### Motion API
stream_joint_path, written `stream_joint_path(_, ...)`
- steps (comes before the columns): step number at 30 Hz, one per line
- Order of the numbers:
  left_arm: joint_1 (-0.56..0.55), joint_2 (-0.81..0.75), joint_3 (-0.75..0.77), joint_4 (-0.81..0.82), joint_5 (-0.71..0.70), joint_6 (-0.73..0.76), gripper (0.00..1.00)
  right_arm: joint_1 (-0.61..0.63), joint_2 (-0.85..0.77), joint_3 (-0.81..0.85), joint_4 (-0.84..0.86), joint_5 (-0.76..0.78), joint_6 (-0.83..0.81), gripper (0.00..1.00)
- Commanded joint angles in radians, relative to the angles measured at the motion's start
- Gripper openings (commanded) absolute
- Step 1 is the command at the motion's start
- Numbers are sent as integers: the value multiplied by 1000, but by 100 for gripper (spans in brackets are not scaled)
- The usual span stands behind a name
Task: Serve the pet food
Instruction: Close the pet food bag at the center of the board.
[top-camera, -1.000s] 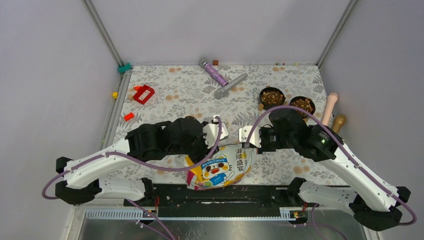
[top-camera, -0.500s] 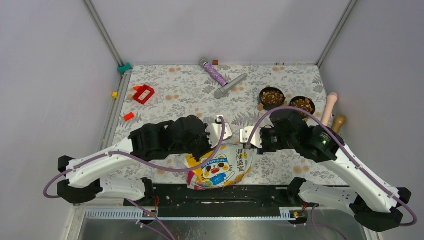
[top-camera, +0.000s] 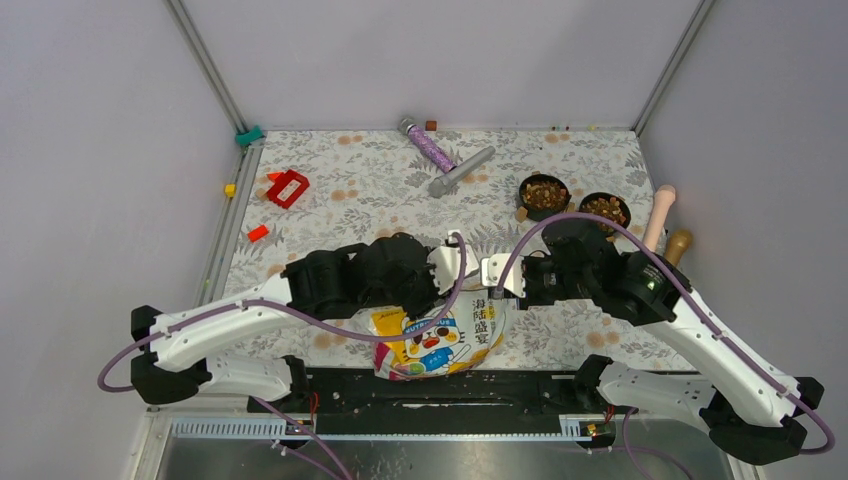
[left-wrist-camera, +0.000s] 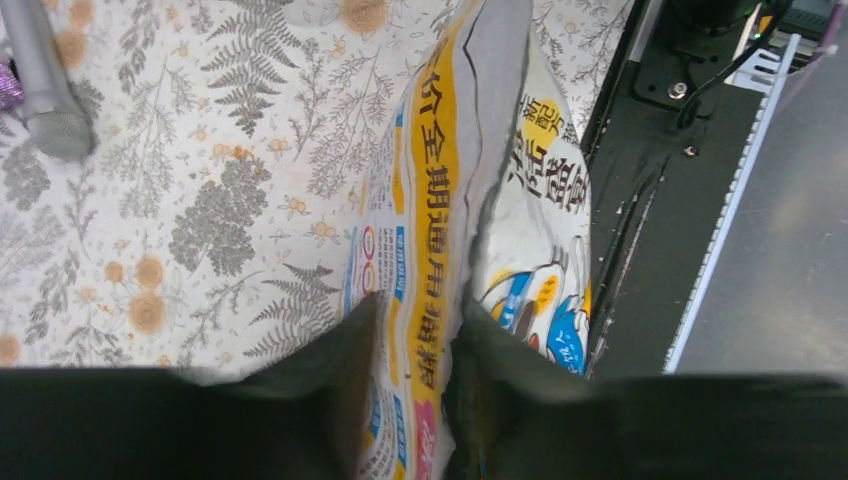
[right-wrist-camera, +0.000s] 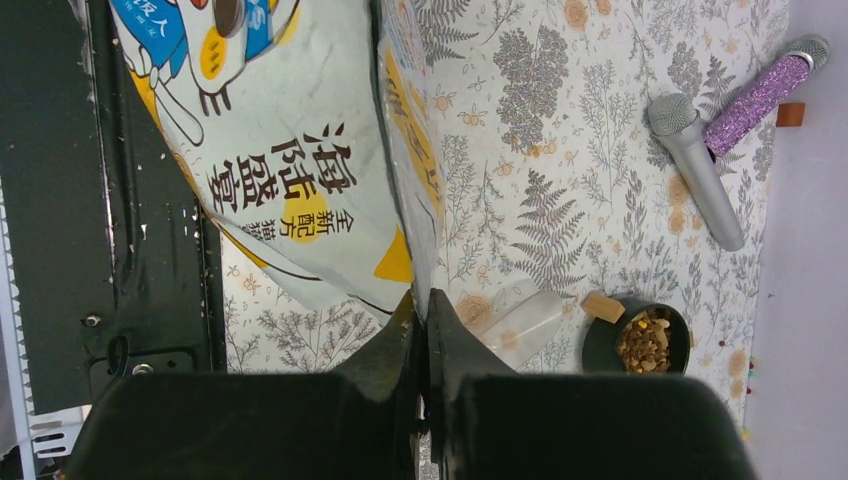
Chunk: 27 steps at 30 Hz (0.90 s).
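**A:** Top external view: the bag (top-camera: 440, 335) lies at the near edge of the counter (top-camera: 340, 210), right between the two arms. The pet food (top-camera: 544, 190) shows as brown kibble in the two black bowls (top-camera: 541, 215) at the far right.

**B:** And the tools?

**A:** The right tool (right-wrist-camera: 420, 310) is pinched tight on the bag's edge. The left tool (left-wrist-camera: 412, 335) has its jaws apart, straddling the yellow strip at the rim. It isn't clamped, as far as I can see.

**B:** So the step looks like getting a second hold on that bag.

**A:** That's my read. To do it well, the left tool should slide deeper over the rim before closing, so the pads bite on film and not just the very lip. That glossy film probably slips.

**B:** What about the mouth?

**A:** It should stay turned up and level with the right tool's pinch. If one side sags, loose kibble could run out onto the counter, well short of the bowls.
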Motion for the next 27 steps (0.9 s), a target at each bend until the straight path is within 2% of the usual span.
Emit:
stream_joint_path(1,1,9,-34,138,34,-9,2,-4,-41,45,149,-49,-22,0)
stream_joint_path(4,4,-23,-70,177,108,-1,0,-3,-50,40,151,-45,-25,0)
stream_joint_path(7,6,-90,-120,257,113,-3,0,-3,-56,39,153,-48,-24,0)
stream_joint_path(11,7,-111,-124,262,110,-10,0,-3,-58,21,200,-61,-15,0)
stream_joint_path(13,6,-110,-120,266,108,-11,0,-4,-54,-4,249,-113,-14,9)
stream_joint_path(16,6,-119,-125,289,95,-13,0,-3,-19,-14,282,-236,-19,32)
stream_joint_path(19,6,-135,-143,319,75,-13,0,-3,19,-28,320,-349,-22,45)
stream_joint_path(27,6,-199,-203,407,38,-19,0,-2,103,-38,370,-440,-11,50)
